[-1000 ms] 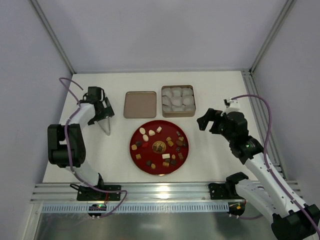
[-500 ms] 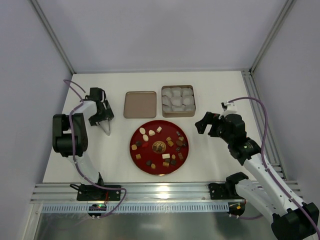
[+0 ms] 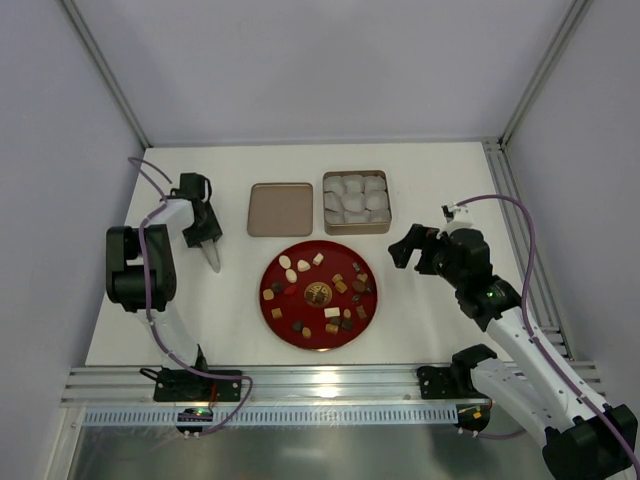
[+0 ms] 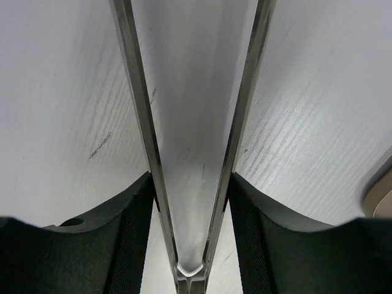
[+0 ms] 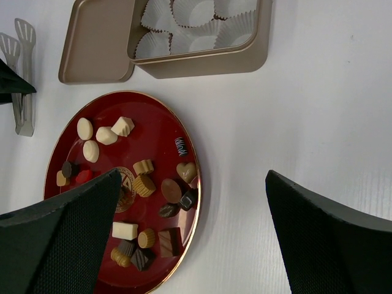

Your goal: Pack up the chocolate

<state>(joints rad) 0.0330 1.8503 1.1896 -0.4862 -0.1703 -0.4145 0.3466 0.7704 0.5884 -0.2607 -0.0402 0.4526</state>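
The chocolate [image 5: 125,230] lay all on the red plate [image 5: 153,125], which stood in the middle of the white surface [image 3: 430,180]. The pieces were dark brown, caramel and cream-white, and they were spread over the plate without order. One of them had the form of a heart, and some white ones lay together at the side of the plate toward the lid.

Behind the plate, seen from the arms, stood a golden tin [image 5: 202,61] with crinkled white paper cups [image 5: 193,12] inside. Its flat lid [image 3: 280,209] lay just beside it on the left.

The left claw [image 3: 207,238] was at the left of the plate, near the lid, and it grasped a pair of metal tongs [image 3: 212,258]. In the left wrist view the two metal arms of the tongs ran between the black fingers [image 4: 131,245], which pressed on them from both sides near the joined end. I could not tell whether the tips of the tongs touched the surface.

The right claw [image 3: 410,248] was at the right of the plate, apart from it. Its jaws were spread wide with nothing between them (in its wrist view the plate and the bare surface showed through the gap).
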